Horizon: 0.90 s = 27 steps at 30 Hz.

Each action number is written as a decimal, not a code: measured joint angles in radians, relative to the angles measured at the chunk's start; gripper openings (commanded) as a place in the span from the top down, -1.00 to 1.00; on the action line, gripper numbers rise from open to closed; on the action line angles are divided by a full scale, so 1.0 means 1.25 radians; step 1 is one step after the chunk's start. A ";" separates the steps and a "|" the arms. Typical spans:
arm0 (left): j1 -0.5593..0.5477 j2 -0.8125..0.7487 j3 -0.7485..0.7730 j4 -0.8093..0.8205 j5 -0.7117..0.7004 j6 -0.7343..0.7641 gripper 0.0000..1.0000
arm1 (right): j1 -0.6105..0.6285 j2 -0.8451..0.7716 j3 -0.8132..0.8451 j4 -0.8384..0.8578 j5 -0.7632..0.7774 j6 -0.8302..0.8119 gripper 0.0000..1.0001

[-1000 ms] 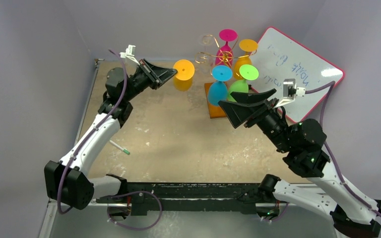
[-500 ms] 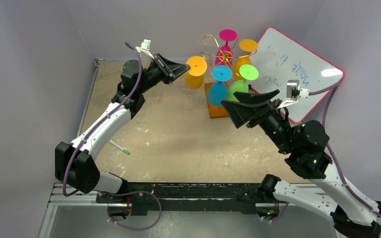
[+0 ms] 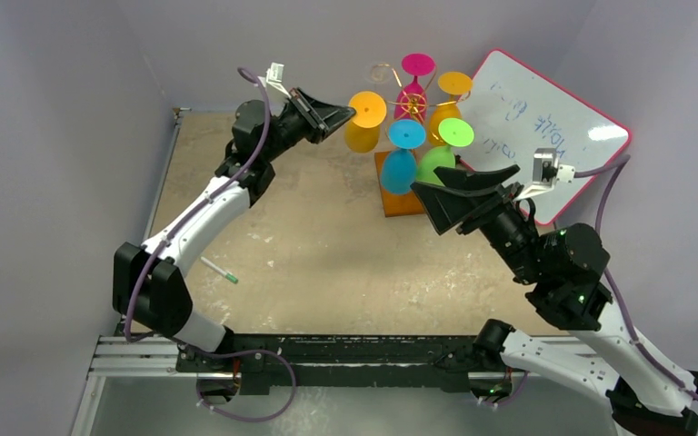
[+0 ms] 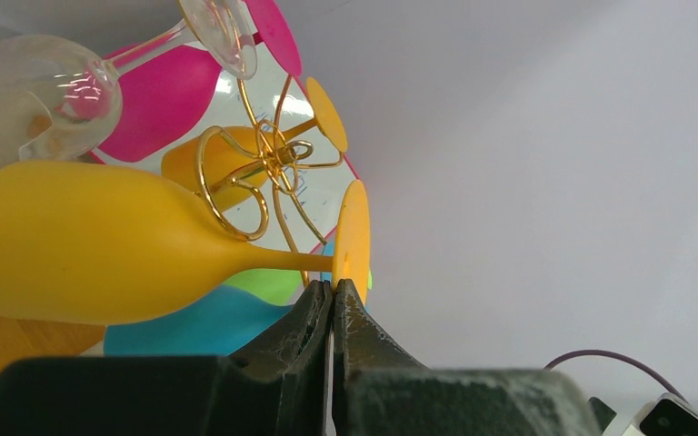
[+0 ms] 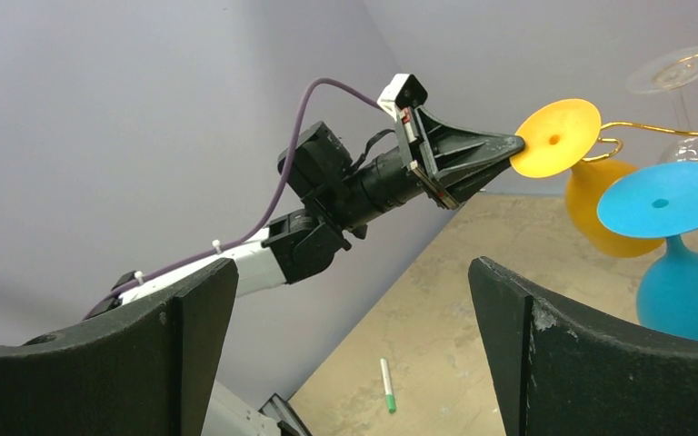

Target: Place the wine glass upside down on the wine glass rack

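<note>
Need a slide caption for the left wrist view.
Left gripper pinching the foot of the yellow glass beside the gold rack.

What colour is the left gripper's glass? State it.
Yellow wine glass, clearest in the left wrist view.

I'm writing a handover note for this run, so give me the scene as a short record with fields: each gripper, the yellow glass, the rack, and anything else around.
left gripper: shut on the yellow glass's foot rim
yellow glass: upside down, at the rack's left side; cannot tell whether it is hooked
right gripper: open, empty, in front of the rack
rack: holds upside-down glasses: blue, green, pink, orange, clear
other: pen on table; whiteboard right of rack
</note>
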 measured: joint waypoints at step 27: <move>-0.032 0.123 0.106 0.017 -0.027 0.016 1.00 | 0.000 -0.023 -0.010 0.000 0.000 -0.001 -1.00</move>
